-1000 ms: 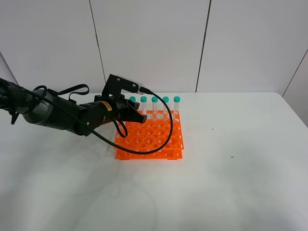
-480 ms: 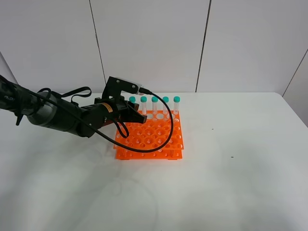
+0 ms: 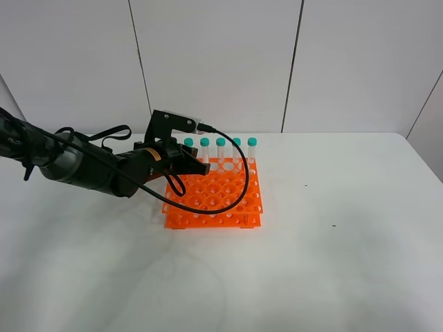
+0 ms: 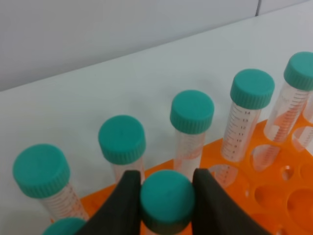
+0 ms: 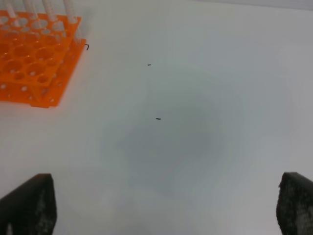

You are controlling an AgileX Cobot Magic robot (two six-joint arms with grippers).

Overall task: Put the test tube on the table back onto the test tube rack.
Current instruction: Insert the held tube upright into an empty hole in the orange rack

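Observation:
My left gripper (image 3: 199,167) hangs over the back left part of the orange test tube rack (image 3: 216,196). In the left wrist view the left gripper (image 4: 167,196) is shut on the teal cap of a test tube (image 4: 166,199). The tube's body is hidden below the cap, so I cannot tell whether its tip is in a hole. Several other capped tubes (image 4: 192,113) stand in the rack's back row (image 3: 221,143). My right gripper (image 5: 161,205) is open and empty above the bare white table (image 5: 195,122), away from the rack (image 5: 34,58). It is out of the exterior view.
The white table (image 3: 332,263) stretches in front and to the right of the rack. A black cable (image 3: 235,194) from the left arm loops over the rack's front holes. A panelled white wall (image 3: 221,62) stands behind the table.
The left gripper with the tube has hardly moved over the rack. The rack and its tubes have moved a little.

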